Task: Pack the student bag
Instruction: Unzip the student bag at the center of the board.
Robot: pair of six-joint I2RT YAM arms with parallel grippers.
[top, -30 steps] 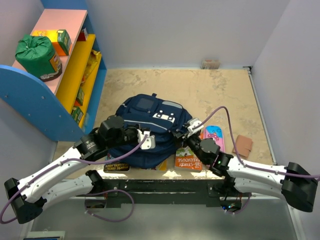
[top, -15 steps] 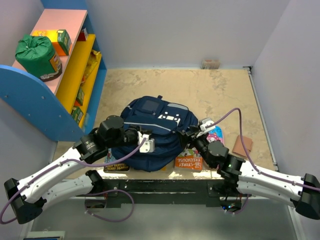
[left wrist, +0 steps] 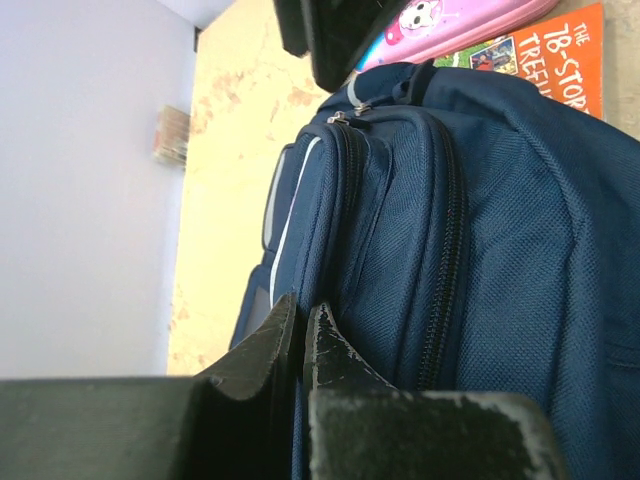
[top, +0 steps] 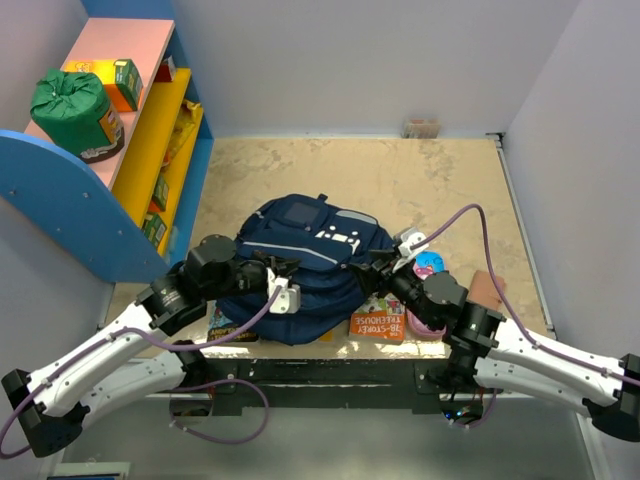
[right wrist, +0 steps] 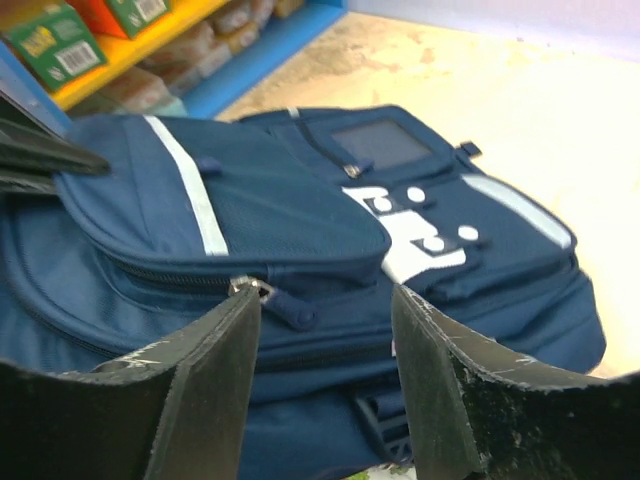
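Well, navy student bag (top: 320, 268) w/ grey stripe

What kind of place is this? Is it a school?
Probably a pretend schoolroom corner, not a real school: there is a colourful shelf with plain walls close around, a navy student bag, and a storybook beside it.

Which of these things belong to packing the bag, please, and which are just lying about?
Job: bag; probably to go in, orange book, pink pencil case.
Lying about: green sack and green box on the shelf, small block at the back.
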